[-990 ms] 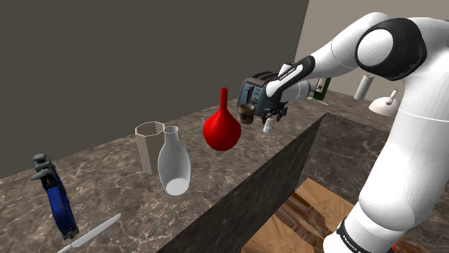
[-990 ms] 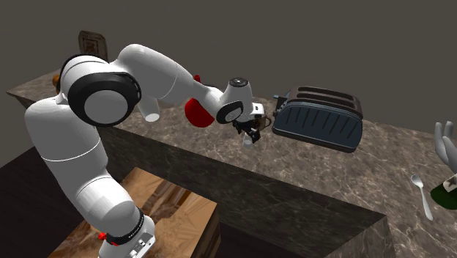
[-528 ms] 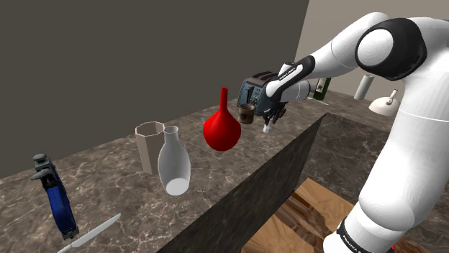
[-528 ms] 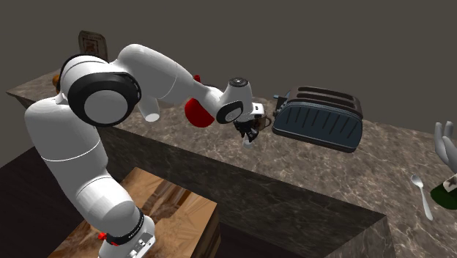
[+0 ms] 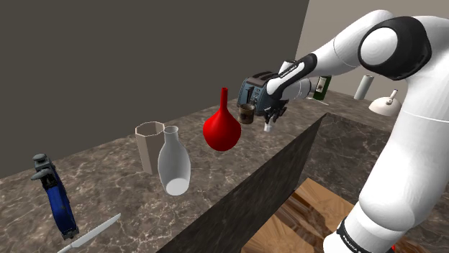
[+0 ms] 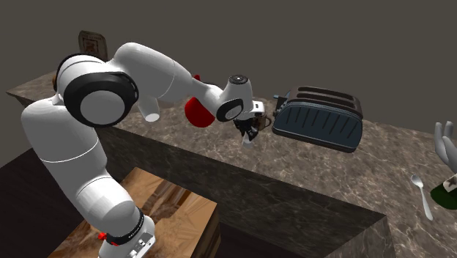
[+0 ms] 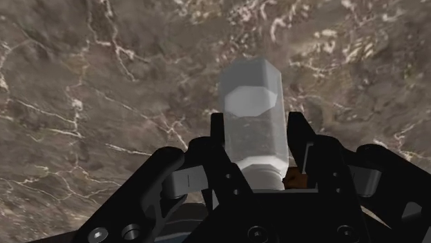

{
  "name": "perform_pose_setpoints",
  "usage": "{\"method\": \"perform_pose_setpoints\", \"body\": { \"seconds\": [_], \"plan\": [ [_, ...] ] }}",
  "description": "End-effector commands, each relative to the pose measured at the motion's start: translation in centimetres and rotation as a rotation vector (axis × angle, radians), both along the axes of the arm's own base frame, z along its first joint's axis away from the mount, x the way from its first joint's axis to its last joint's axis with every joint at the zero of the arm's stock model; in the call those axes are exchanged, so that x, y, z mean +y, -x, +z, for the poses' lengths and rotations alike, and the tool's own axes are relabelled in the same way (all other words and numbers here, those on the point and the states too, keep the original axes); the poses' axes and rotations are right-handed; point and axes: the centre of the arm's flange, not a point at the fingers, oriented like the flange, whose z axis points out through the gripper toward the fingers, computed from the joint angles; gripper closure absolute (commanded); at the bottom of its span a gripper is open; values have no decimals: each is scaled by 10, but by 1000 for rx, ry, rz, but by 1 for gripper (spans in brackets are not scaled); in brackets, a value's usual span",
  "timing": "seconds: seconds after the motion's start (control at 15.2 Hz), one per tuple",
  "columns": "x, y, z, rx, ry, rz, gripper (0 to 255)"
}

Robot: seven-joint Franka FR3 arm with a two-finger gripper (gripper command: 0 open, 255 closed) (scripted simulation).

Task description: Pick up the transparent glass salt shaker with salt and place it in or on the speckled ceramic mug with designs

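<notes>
The salt shaker (image 7: 253,121) is a clear faceted glass with a pale cap, and my black gripper (image 7: 255,128) is shut on it, fingers pressing both its sides. In the shoulder view the shaker (image 5: 268,126) hangs from the gripper (image 5: 271,119) just above the marble counter (image 5: 115,180), near its front edge. The small brown mug (image 5: 246,113) stands on the counter right beside the gripper, towards the shoulder view's left. In the second exterior view the shaker (image 6: 249,141) shows below the gripper (image 6: 251,134), with the mug (image 6: 259,122) partly hidden behind the hand.
A dark toaster (image 6: 320,121) stands just beyond the mug. A red vase (image 5: 221,130) sits close on the shoulder view's left, then a white vase (image 5: 173,164) and a beige faceted cup (image 5: 147,142). A blue tool (image 5: 59,203) and a knife (image 5: 91,233) lie farther left.
The fingers closed on the salt shaker within the last second. Since then the gripper has risen a little with the shaker in it.
</notes>
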Motion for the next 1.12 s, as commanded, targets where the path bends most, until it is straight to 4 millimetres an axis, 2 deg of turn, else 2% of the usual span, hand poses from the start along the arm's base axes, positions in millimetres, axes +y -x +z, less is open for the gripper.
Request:
{"method": "perform_pose_setpoints", "body": {
  "seconds": [0.0, 1.06],
  "plan": [
    [0, 0, 10, 0, 0, 0, 255],
    [0, 0, 95, 0, 0, 0, 255]
  ]
}}
